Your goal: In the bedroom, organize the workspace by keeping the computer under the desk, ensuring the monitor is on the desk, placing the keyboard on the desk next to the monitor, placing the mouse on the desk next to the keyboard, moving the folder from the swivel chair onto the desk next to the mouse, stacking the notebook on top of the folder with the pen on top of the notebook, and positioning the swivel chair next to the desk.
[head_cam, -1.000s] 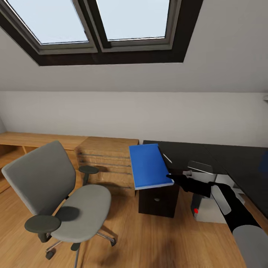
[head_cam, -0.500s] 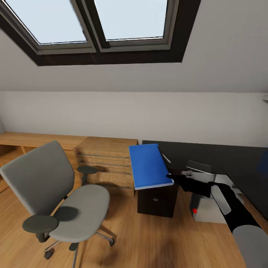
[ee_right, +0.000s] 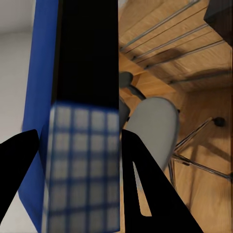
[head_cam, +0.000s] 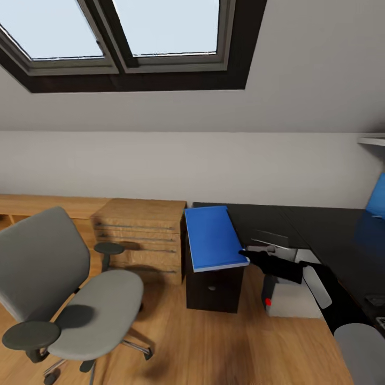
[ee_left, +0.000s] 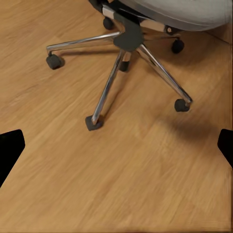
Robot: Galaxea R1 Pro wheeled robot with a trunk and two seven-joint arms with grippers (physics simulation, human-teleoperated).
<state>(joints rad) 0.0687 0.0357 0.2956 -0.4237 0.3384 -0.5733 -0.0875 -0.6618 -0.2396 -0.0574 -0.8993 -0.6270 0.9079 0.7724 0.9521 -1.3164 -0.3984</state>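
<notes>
Evidently the folder (head_cam: 214,238) is pinched at one corner by the right gripper (head_cam: 249,255) and held flat above the desk (head_cam: 299,224) edge, presumably for setting down. The left gripper (ee_left: 116,145) is spread wide, empty, over floor beside the swivel chair (head_cam: 80,289).

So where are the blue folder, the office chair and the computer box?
folder (head_cam: 214,238): head view, middle of its blue cover.
swivel chair (head_cam: 99,310): head view, grey seat cushion.
computer (head_cam: 291,302): head view, pale side, under the desk.
</notes>
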